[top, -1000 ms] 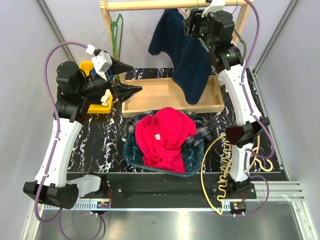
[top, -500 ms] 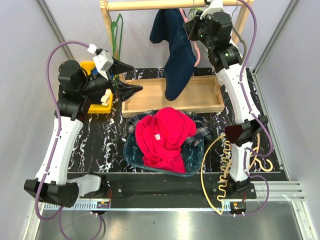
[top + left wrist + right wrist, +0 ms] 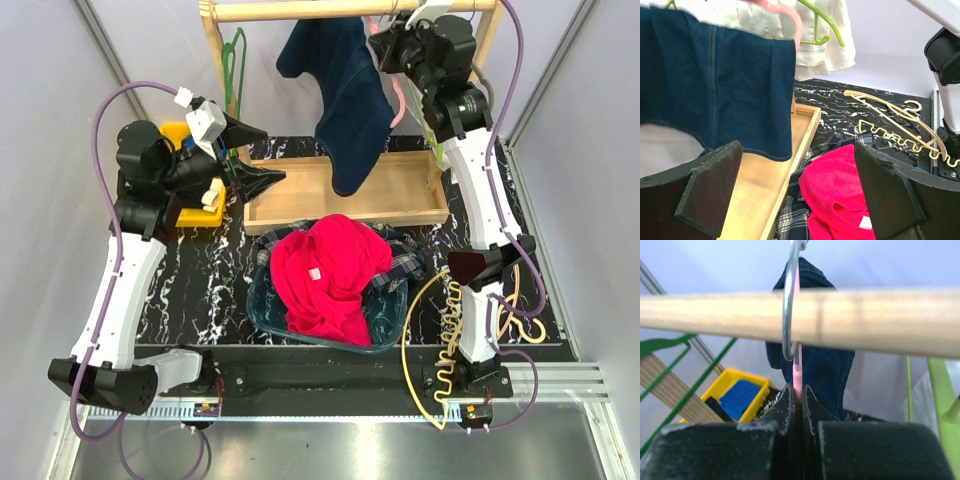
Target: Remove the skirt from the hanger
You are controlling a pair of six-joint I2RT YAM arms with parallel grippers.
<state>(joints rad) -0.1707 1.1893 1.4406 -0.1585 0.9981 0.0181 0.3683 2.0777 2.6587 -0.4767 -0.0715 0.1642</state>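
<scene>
Two arms work over a black marbled worktop [image 3: 200, 290], and only the right one is holding anything. The right fingers [image 3: 380, 42] are up at the wooden rail [image 3: 300, 10], pressed together on the thin pink bar of the hanger [image 3: 798, 372] just below its metal hook, which loops over the rail. The skirt [image 3: 350, 110] hangs on that hanger under the rail, left of the right fingers. Its dark denim drops in a long fold and its hem hangs free over the wooden tray [image 3: 400, 195] at the back of the worktop. In the left wrist view the pink shoulder of the hanger curves just above the skirt's waist.

The left fingers [image 3: 262, 180] are spread wide and hold nothing. They sit at the left end of the tray, to the right of a yellow bin [image 3: 175, 132], well apart from the skirt.

A green hanger [image 3: 236, 60] hangs at the left end of the rail. In front of the tray, a teal basket [image 3: 265, 300] holds a red T-shirt [image 3: 330, 270] lying on a plaid shirt [image 3: 400, 255]. Pale yellow hangers [image 3: 890, 112] lie on the worktop's right side.
</scene>
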